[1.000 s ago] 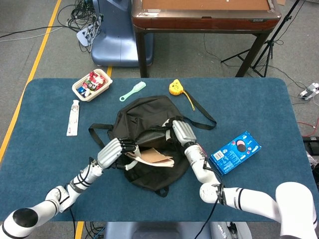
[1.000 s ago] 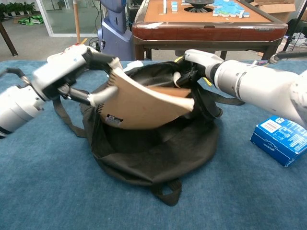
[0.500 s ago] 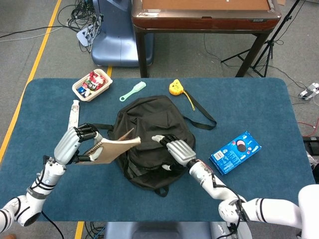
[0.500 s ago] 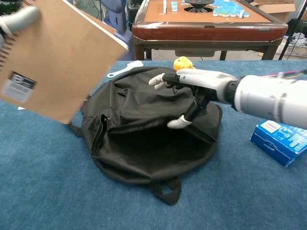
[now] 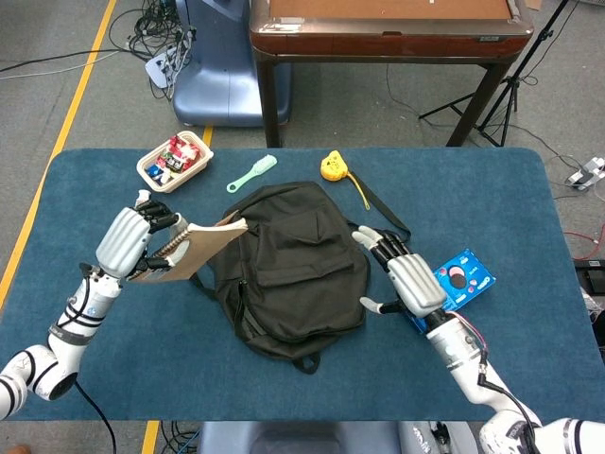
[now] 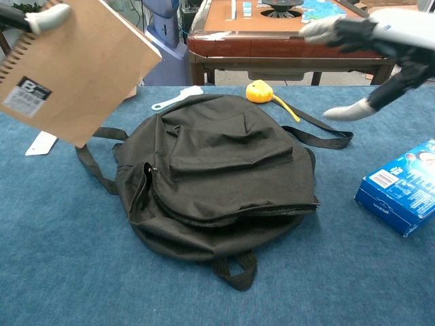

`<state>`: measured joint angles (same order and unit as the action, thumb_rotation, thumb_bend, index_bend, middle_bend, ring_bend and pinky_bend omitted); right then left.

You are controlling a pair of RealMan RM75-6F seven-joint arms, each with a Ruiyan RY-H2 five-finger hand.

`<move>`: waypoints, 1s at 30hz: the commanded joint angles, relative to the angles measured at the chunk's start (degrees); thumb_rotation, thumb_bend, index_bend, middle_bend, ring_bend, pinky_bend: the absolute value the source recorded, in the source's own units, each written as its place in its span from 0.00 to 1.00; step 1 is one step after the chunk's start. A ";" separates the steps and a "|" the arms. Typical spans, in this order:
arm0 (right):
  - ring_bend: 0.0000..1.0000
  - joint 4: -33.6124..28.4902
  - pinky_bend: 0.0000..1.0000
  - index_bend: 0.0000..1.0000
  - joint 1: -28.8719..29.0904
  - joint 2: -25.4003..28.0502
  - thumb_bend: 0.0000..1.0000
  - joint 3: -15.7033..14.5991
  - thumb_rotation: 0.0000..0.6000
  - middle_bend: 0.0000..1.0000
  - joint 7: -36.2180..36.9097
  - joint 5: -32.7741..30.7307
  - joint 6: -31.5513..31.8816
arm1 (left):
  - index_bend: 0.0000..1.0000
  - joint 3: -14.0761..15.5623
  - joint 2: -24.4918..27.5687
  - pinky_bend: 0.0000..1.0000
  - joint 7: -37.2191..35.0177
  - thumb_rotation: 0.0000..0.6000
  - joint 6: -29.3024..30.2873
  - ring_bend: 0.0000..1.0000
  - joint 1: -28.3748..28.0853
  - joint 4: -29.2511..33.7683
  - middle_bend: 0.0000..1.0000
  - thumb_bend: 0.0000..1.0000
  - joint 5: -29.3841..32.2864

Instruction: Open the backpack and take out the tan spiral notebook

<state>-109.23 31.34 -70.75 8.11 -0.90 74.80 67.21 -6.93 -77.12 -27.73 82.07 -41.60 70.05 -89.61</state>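
Blue felt-like tabletop (image 5: pixel 473 199), rounded corners, grey carpet floor around it, glossy dark wood table behind. Black backpack (image 5: pixel 293 265) lies flat mid-table: soft nylon, wrinkled, rounded outline, webbing straps trailing to both sides, side zipper gaping a little in the chest view. Tan spiral notebook (image 6: pixel 68 71) is out of the bag, up in the air left of it, tilted; plain kraft card cover, wire coil along one edge, small black-and-white sticker with a bold "B" — rest of the print too small to read. Left hand (image 5: pixel 128 241) grips it at the coil edge, fingers wrapped round. Right hand (image 5: pixel 406 279) hovers just right of the backpack, holding nothing, fingers spread; silver shell, dark finger segments, pale tips. Blue glossy carton (image 5: pixel 454 284) near that hand, white label panel, text not legible. White basket (image 5: pixel 175 163) of small packets at back left. Mint plastic brush (image 5: pixel 251 174). Yellow tape measure (image 5: pixel 331 167), round body, tape pulled out.
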 commanded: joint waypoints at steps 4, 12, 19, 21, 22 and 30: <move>0.00 -1.74 0.04 0.00 -3.65 3.42 0.18 -0.61 1.00 0.03 2.10 2.40 3.99 | 0.64 -2.90 -9.06 0.40 9.67 1.00 -6.81 0.51 -5.21 -13.86 0.70 0.46 2.30; 0.00 -1.06 0.04 0.00 -6.19 5.17 0.18 -0.78 1.00 0.03 3.38 2.30 5.54 | 0.60 -1.16 -15.74 0.40 13.39 1.00 -10.05 0.51 -4.70 -14.58 0.68 0.46 3.49; 0.00 -0.38 0.04 0.00 -7.35 5.83 0.18 -0.44 1.00 0.04 2.93 1.29 5.77 | 0.24 1.78 -10.32 0.42 17.61 0.61 -18.95 0.42 -3.28 3.93 0.40 0.31 6.73; 0.00 -0.37 0.04 0.00 -7.73 6.03 0.18 -0.36 1.00 0.04 2.67 0.98 6.00 | 0.13 1.52 -8.46 0.42 18.47 0.56 -19.68 0.39 -2.98 8.51 0.32 0.26 7.61; 0.00 -0.40 0.04 0.00 -7.96 6.24 0.18 -0.32 1.00 0.04 2.50 0.70 6.05 | 0.11 1.26 -7.33 0.42 18.72 0.52 -19.63 0.38 -2.69 11.00 0.30 0.24 7.94; 0.00 -0.72 0.04 0.00 -9.82 8.86 0.18 -0.36 1.00 0.06 1.04 -1.62 6.21 | 0.10 0.74 -0.51 0.42 21.87 0.50 -16.52 0.34 1.48 19.54 0.27 0.22 10.29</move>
<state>-109.89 21.84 -62.34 7.85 0.43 73.58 73.49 -6.25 -79.43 -7.19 64.48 -41.82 87.98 -80.46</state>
